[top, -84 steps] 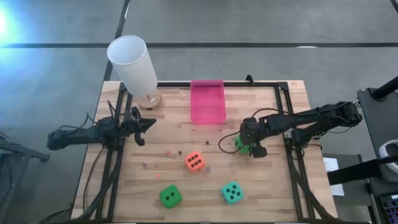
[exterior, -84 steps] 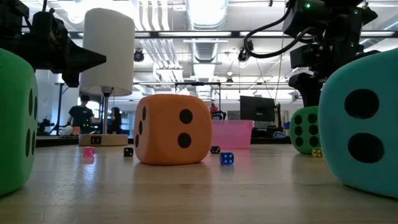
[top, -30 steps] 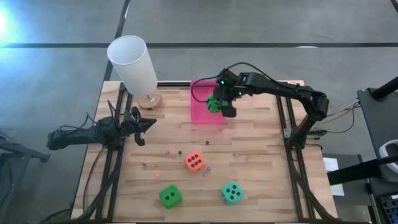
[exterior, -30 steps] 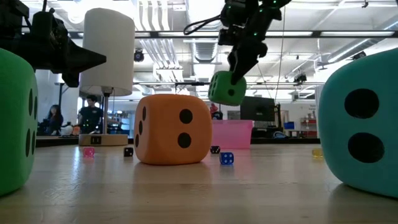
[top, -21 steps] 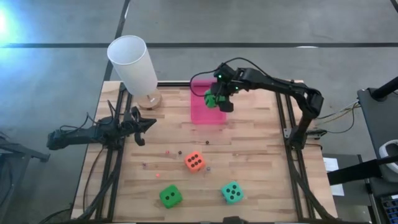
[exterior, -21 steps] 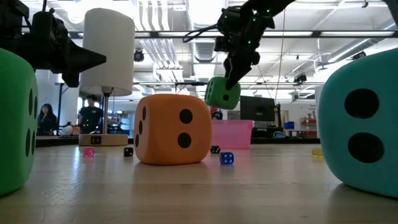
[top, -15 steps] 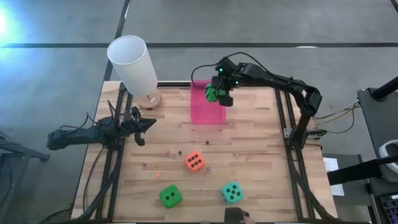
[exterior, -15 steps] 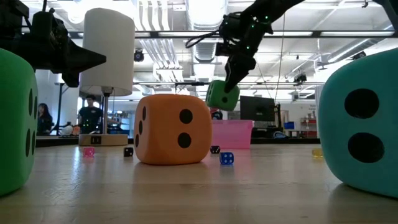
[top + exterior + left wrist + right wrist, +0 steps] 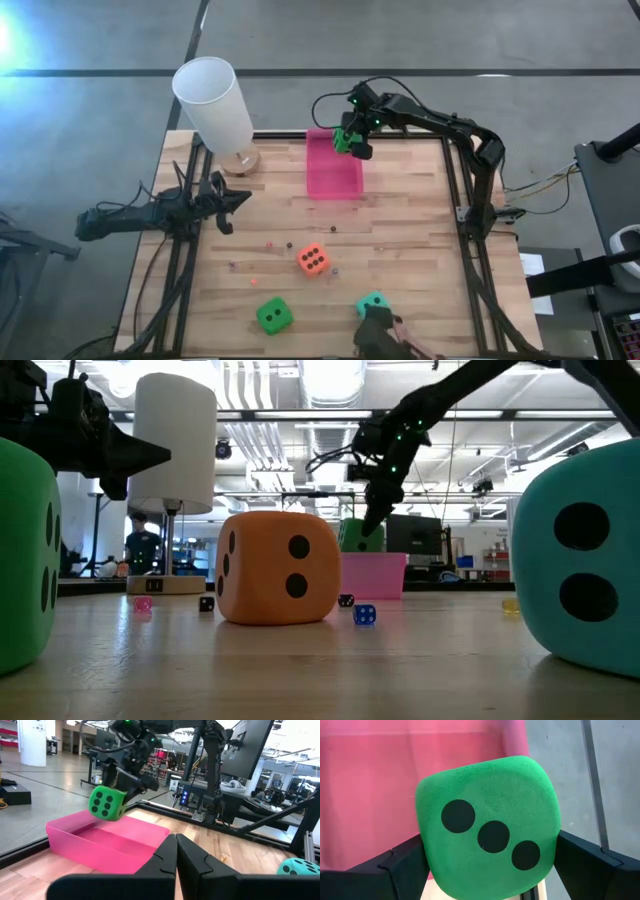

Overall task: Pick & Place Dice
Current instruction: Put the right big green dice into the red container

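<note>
One green die (image 9: 487, 827) clamped in right fingers (image 9: 352, 141) above pink tray (image 9: 334, 178), left fingers (image 9: 176, 851) clenched, no legible writing.

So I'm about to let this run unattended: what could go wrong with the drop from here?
The right gripper holds the green die over the far corner of the pink bin, near its back rim, so a release here might clip the rim and bounce out. The soft die may also cling to a finger when the jaws open. A person's hand is reaching in by the teal die, which could disturb it.
</note>
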Robot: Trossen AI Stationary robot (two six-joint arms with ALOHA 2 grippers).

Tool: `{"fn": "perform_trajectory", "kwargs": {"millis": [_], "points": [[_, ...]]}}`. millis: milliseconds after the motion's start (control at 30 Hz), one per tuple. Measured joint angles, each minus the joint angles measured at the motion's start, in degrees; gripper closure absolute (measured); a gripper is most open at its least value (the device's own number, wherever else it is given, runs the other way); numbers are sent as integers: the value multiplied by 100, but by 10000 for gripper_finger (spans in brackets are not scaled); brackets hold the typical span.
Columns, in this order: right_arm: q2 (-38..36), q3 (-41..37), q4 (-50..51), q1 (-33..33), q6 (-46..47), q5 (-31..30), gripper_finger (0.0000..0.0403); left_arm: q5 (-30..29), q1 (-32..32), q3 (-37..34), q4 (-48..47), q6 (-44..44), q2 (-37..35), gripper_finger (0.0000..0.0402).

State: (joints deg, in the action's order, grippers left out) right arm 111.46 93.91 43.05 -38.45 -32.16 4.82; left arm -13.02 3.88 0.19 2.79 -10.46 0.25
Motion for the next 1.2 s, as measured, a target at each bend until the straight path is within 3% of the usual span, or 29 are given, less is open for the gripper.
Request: {"fn": "perform_trajectory", "kwargs": {"millis": [467,1200], "points": [[954,913,802,-73,-102,61,24,0,0,0,0,-2,-2,395],[969,901,606,-93,36,627,19,-1,-2,0,0,-2,0,395]]}}
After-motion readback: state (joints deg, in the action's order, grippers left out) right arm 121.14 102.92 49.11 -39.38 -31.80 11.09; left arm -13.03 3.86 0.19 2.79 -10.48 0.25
